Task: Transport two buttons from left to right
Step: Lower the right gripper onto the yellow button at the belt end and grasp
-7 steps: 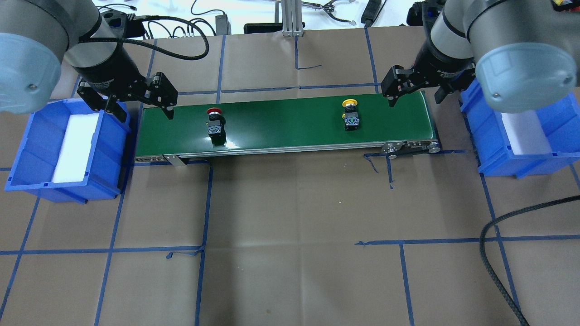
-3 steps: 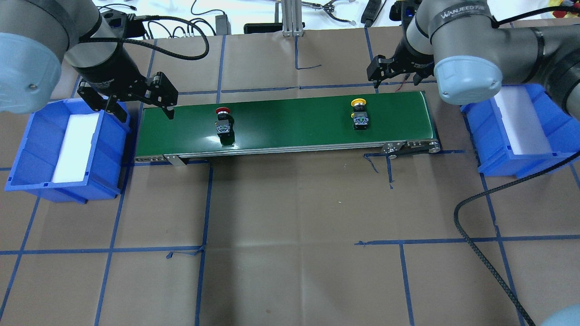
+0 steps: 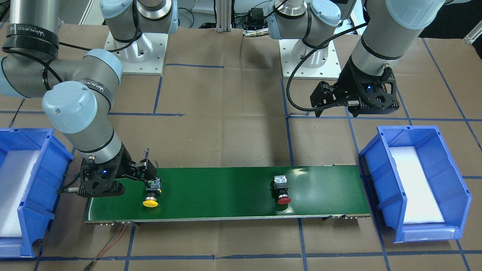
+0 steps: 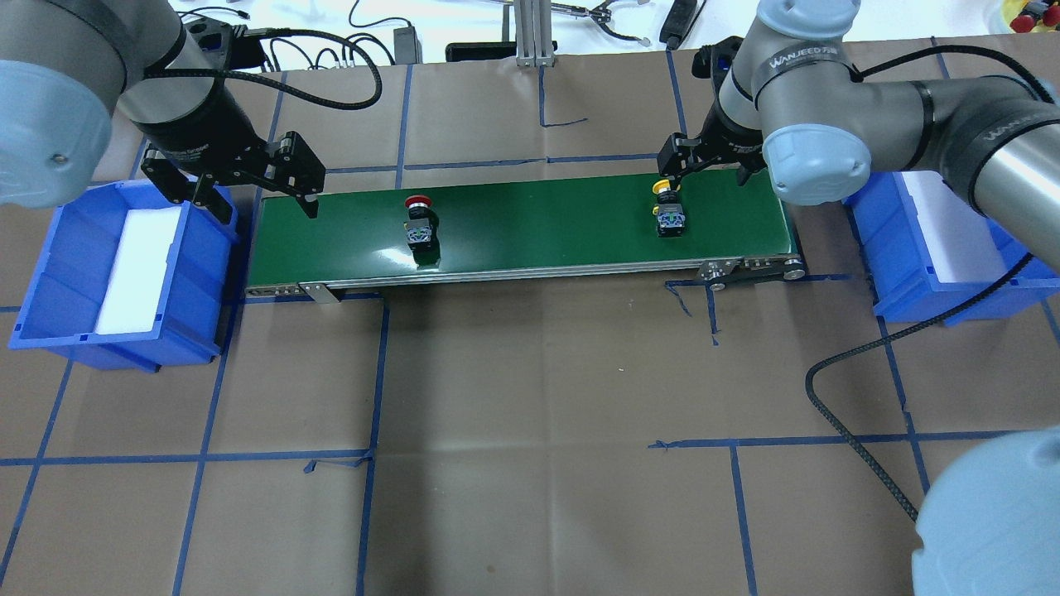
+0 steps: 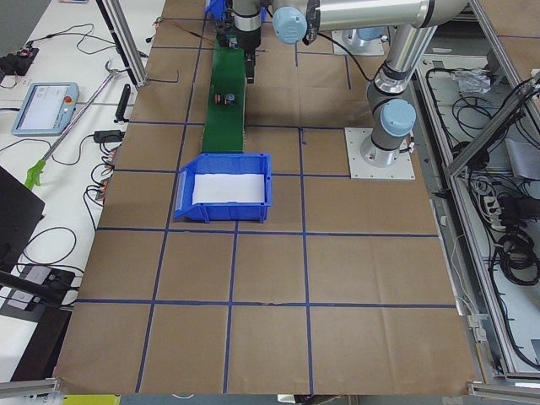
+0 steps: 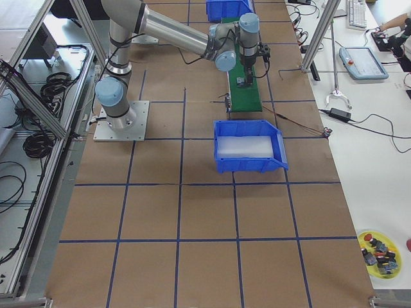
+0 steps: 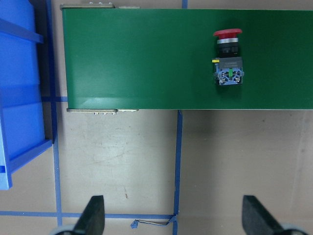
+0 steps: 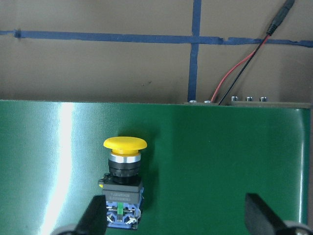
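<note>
A green conveyor belt (image 4: 538,223) carries both buttons, each lying on its side. The red-capped button (image 4: 420,225) lies left of the belt's middle and also shows in the left wrist view (image 7: 228,58). The yellow-capped button (image 4: 667,211) lies near the belt's right end. My left gripper (image 4: 265,205) is open and empty above the belt's left end, well left of the red button. My right gripper (image 4: 704,178) is open above the belt's right end. In the right wrist view, the yellow button (image 8: 123,181) lies close beside one of its fingers (image 8: 95,215).
A blue bin with a white liner (image 4: 124,273) stands off the belt's left end. A second such bin (image 4: 952,240) stands off the right end. A black cable (image 4: 836,372) loops over the table at the right. Blue tape lines grid the brown table cover.
Both buttons have moved rightward along the belt. My right arm has swung in from beside the right bin to over the yellow button. My left arm has not moved.
</note>
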